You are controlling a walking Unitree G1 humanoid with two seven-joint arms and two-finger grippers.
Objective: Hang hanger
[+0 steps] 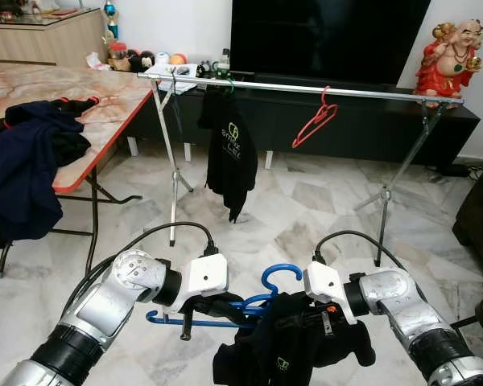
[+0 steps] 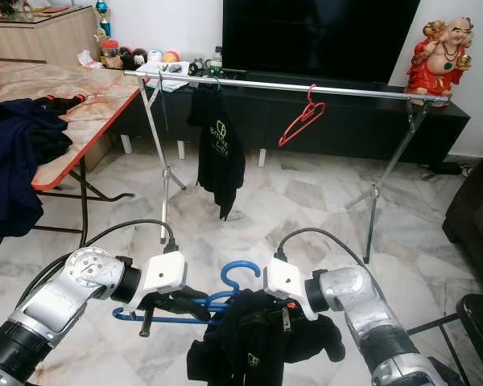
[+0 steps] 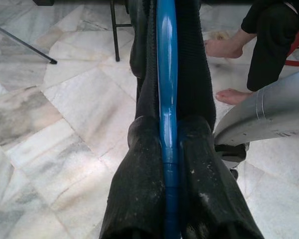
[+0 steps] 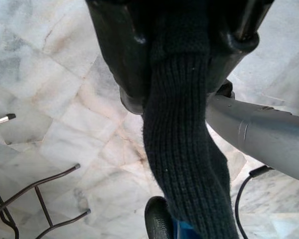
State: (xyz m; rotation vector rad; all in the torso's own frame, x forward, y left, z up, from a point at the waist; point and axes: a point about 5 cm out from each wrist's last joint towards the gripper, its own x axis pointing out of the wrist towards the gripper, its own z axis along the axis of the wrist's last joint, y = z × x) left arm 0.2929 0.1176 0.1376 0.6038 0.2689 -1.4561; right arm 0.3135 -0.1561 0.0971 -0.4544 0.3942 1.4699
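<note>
Rail stood well beyond your left hand, which pinched the hanger; right hand pinched the shirt, which might slide off.

A clothes rail runs left to right across the room ahead, with a television behind it. A garment hangs on the rail's left part, and an empty hanger hangs near its middle. A table holding clothes stands to the left. A figurine stands far right, behind the rail.
</note>
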